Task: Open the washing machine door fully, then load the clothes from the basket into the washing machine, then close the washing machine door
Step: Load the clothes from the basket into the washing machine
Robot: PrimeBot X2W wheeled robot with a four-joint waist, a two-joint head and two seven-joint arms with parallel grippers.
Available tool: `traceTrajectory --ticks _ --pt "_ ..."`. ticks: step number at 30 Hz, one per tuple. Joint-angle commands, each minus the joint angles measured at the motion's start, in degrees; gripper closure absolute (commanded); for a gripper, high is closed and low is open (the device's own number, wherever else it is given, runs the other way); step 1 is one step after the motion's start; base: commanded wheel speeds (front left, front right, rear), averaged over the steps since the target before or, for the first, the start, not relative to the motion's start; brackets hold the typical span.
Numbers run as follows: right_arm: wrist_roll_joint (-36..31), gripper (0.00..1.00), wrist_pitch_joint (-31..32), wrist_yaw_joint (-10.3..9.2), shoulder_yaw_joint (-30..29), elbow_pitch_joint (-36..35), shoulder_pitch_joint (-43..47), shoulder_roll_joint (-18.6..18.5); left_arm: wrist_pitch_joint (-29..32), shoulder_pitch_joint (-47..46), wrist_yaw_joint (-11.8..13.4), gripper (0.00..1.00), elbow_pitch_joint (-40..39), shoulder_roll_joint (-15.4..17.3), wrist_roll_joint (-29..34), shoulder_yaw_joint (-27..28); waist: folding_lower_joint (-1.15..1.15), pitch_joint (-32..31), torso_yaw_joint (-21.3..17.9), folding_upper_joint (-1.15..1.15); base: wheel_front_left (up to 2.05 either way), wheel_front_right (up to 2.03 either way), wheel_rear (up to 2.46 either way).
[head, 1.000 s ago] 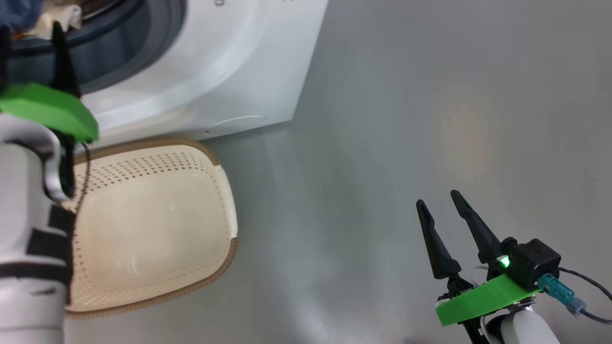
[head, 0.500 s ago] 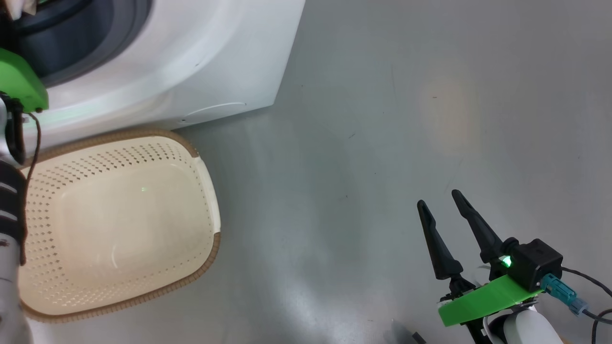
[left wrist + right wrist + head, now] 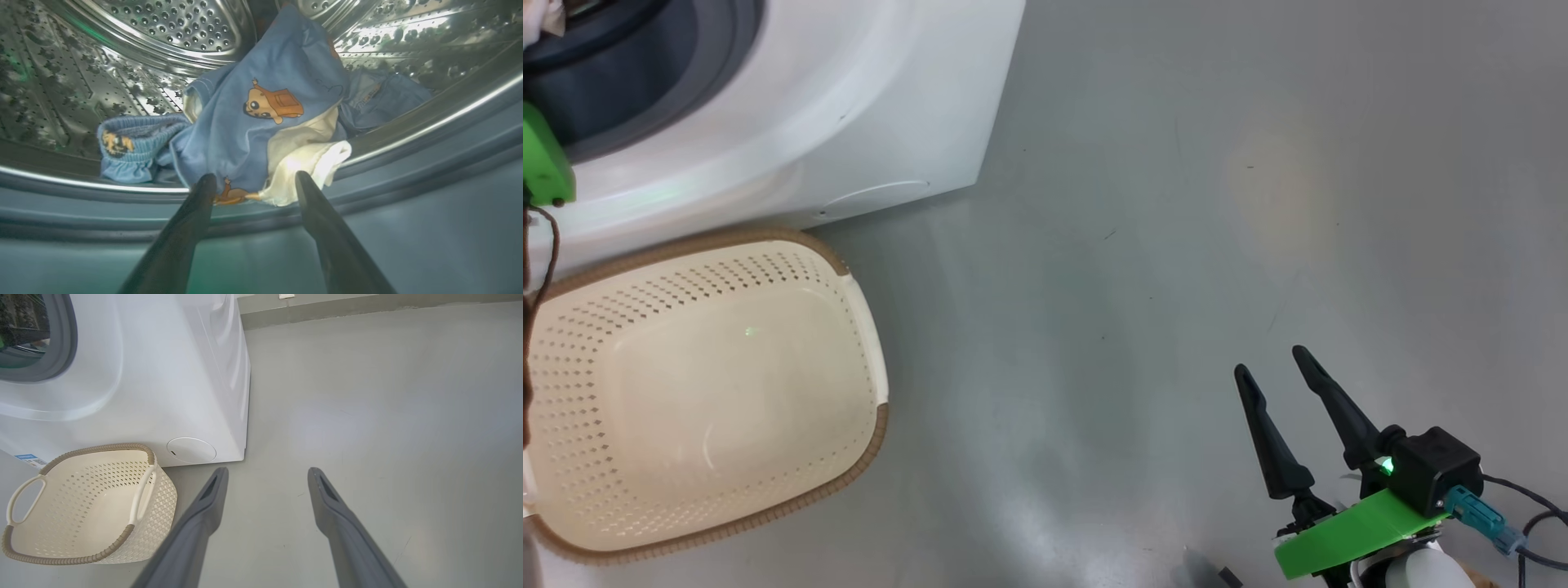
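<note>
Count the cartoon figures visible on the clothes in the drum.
3. One mid-front on the big blue garment; one on the small blue piece at left; one at the garment's bottom hem, between the fingers of the left hand. Folds may hide more.

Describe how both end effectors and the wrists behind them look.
Right end effector: two long, tapering black fingers on a bright green bracket, beside a black box with a green light and a teal plug trailing dark cable. Left end effector: matching dark tapered fingers, with a green wrist plate too.
</note>
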Motion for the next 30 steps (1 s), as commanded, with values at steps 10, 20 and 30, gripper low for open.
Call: traceTrajectory --ticks 10,20,30 --pt "0.4 0.0 -0.3 0.35 0.7 -1.7 2.8 -1.2 2.0 -3.7 -2.2 0.0 1.6 3.8 1.8 -2.5 0.0 0.9 -0.6 0.0 0.0 0.0 0.0" --pt "0.3 0.0 -0.3 0.35 0.1 -2.0 3.1 -1.0 3.5 -5.7 -3.3 1.0 2.6 4.2 1.4 -3.7 0.0 1.8 -0.8 0.0 0.0 0.0 0.0" --pt "0.3 0.0 -0.3 0.35 0.2 -2.3 3.4 -1.1 -0.8 -7.8 -0.9 1.0 2.3 3.9 -1.3 -2.1 0.0 2.8 -1.0 0.0 0.0 0.0 0.0"
